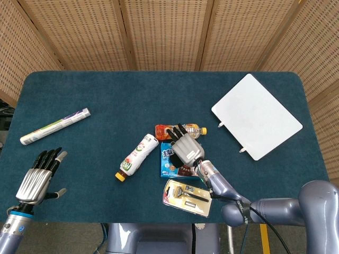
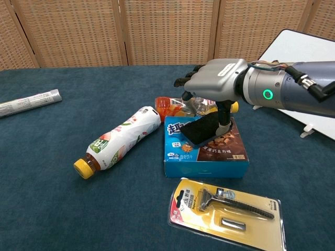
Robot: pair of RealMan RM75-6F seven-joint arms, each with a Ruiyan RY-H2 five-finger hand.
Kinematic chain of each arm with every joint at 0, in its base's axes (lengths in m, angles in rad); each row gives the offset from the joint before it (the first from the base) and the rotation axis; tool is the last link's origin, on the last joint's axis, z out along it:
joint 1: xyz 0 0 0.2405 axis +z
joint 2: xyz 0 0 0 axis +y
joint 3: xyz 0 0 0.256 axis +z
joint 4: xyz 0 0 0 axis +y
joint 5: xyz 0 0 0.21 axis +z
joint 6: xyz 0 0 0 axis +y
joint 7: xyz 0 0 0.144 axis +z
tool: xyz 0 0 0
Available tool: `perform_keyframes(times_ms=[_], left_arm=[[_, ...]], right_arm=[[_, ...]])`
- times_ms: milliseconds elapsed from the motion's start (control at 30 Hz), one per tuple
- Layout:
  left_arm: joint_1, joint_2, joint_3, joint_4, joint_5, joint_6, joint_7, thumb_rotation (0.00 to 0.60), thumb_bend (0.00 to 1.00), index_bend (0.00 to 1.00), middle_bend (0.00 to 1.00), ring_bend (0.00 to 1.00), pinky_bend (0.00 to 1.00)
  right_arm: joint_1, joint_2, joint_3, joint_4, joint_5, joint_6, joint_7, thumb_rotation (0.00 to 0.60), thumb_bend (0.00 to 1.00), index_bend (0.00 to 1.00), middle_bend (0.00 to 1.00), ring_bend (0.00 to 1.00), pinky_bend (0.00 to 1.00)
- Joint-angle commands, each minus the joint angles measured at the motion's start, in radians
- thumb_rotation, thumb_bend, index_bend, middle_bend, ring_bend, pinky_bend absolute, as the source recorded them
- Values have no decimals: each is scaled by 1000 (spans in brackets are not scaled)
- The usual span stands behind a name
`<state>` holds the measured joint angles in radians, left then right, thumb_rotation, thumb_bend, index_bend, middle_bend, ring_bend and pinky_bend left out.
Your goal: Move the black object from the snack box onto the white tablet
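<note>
A flat black object (image 2: pixel 201 129) lies on the blue and brown snack box (image 2: pixel 207 151) at the table's middle. My right hand (image 2: pixel 212 83) hovers just over it, palm down and fingers stretched forward. Its thumb reaches down and touches the object's right end. The object still lies flat on the box. In the head view the right hand (image 1: pixel 185 148) covers the object and part of the snack box (image 1: pixel 169 163). The white tablet (image 1: pixel 256 115) lies at the far right, tablet (image 2: pixel 301 55) behind my forearm. My left hand (image 1: pixel 37 177) is open near the front left edge.
A yoghurt bottle (image 2: pixel 119 140) lies left of the box. An orange bottle (image 2: pixel 170 107) lies behind it, under my fingers. A yellow razor pack (image 2: pixel 227 212) sits in front of the box. A tube (image 1: pixel 54 126) lies at the far left.
</note>
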<state>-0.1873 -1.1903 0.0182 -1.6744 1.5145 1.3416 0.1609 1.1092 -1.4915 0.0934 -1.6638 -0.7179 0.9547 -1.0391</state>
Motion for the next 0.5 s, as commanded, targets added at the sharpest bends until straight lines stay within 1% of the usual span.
perform_keyframes(times_ms=[33, 500], left_arm=[[0, 0, 0, 0, -1, -1, 0, 600, 134, 0, 0, 0, 0], [0, -1, 0, 0, -1, 0, 2, 600, 134, 0, 0, 0, 0]], right_arm=[[3, 2, -1, -3, 6, 5, 3, 600, 2, 373, 0, 0, 0], [21, -8, -28, 5, 30, 9, 8, 600, 2, 373, 0, 0, 0]])
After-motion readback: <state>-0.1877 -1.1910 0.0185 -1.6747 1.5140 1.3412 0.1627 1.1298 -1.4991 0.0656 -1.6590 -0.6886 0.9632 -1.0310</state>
